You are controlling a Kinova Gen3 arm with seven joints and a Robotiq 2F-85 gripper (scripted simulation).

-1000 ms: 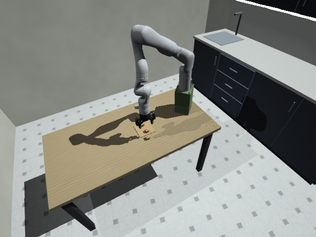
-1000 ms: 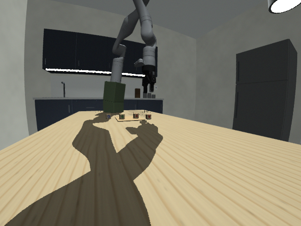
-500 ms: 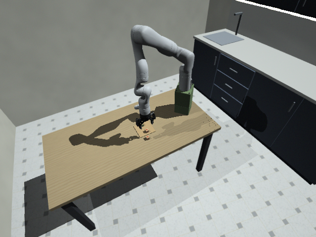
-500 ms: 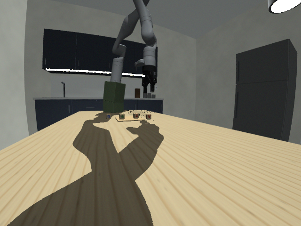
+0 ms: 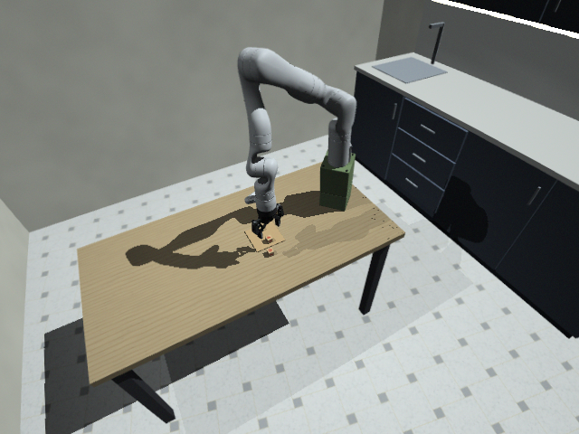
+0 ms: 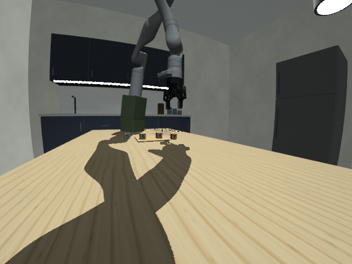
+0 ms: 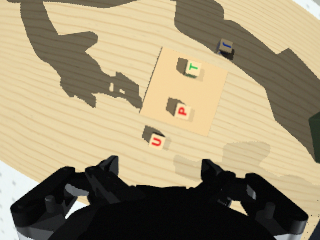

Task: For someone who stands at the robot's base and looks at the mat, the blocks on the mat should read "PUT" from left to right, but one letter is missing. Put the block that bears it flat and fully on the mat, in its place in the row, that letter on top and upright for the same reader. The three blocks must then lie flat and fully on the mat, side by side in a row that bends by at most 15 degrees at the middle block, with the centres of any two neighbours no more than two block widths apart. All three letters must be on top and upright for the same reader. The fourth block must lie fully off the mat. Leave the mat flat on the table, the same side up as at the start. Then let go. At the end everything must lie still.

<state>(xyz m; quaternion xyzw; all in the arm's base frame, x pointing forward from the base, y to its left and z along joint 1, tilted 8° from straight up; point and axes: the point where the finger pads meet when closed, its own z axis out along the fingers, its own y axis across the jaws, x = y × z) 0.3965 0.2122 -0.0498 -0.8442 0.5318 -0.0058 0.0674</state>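
Observation:
In the wrist view a tan mat (image 7: 184,99) lies on the wooden table. On it sit a block with a green T (image 7: 192,67) and a block with a red P (image 7: 182,111). A block with a red U (image 7: 156,140) lies on the bare wood just off the mat's near corner. A block with a blue letter (image 7: 227,46) lies off the mat on the far side, in shadow. My gripper (image 7: 160,166) is open and empty, hanging well above the blocks; it also shows in the top view (image 5: 267,225) and the exterior view (image 6: 174,103). The mat (image 5: 264,237) is fully visible in the wrist view.
The arm's green base block (image 5: 336,182) stands at the table's back edge, near the mat. The arm's dark shadow (image 6: 125,181) runs across the table. A kitchen counter (image 5: 472,117) stands beyond the table.

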